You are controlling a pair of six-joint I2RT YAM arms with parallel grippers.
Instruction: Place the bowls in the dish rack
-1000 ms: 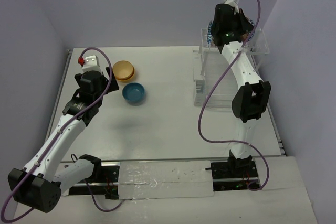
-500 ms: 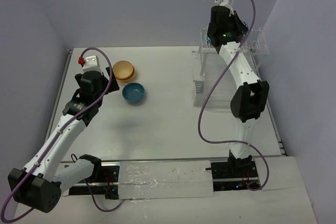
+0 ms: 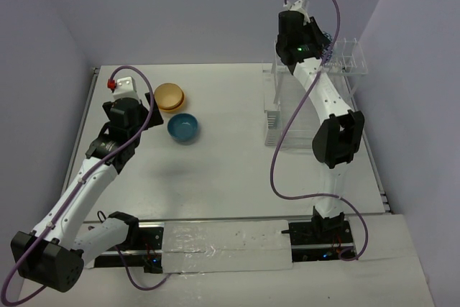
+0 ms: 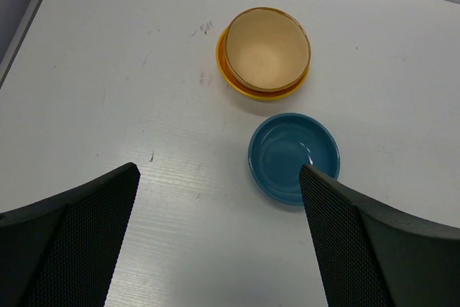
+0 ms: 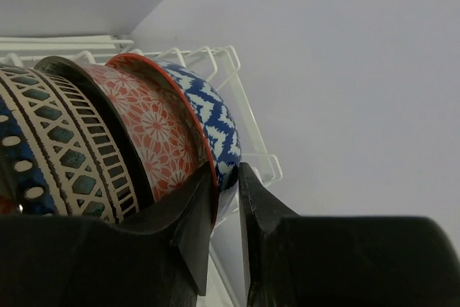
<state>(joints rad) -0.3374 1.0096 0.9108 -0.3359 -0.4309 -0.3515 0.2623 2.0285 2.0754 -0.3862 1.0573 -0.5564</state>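
Observation:
On the dish rack point(image 3: 346, 63), upper level, several patterned bowls stand on edge among the wire prongs point(image 5: 217, 58): a brown one point(image 5: 65, 141), a pink floral one point(image 5: 154, 131) and a blue-white one point(image 5: 212, 116). My right gripper point(image 5: 227, 172) straddles the blue-white bowl's rim, its jaws slightly apart with a thin gap showing. In the top view this gripper point(image 3: 316, 39) hangs at the rack's back left corner. A teal bowl point(image 4: 293, 156) and a tan bowl point(image 4: 267, 48) nested in an orange-yellow one point(image 4: 224, 70) sit on the table. My left gripper point(image 4: 217, 177) hovers wide open and empty, just short of the teal bowl.
The rack's lower tray point(image 3: 287, 116) lies beneath the right arm and the small side basket point(image 3: 272, 121) to its left. Purple walls close the table at the back and on both sides. The teal bowl point(image 3: 183, 127) and tan bowl point(image 3: 171, 96) are at the table's left middle.
My right gripper has swung left along the rack's upper level and its jaws have parted a little. The left arm and the bowls on the table have not moved.

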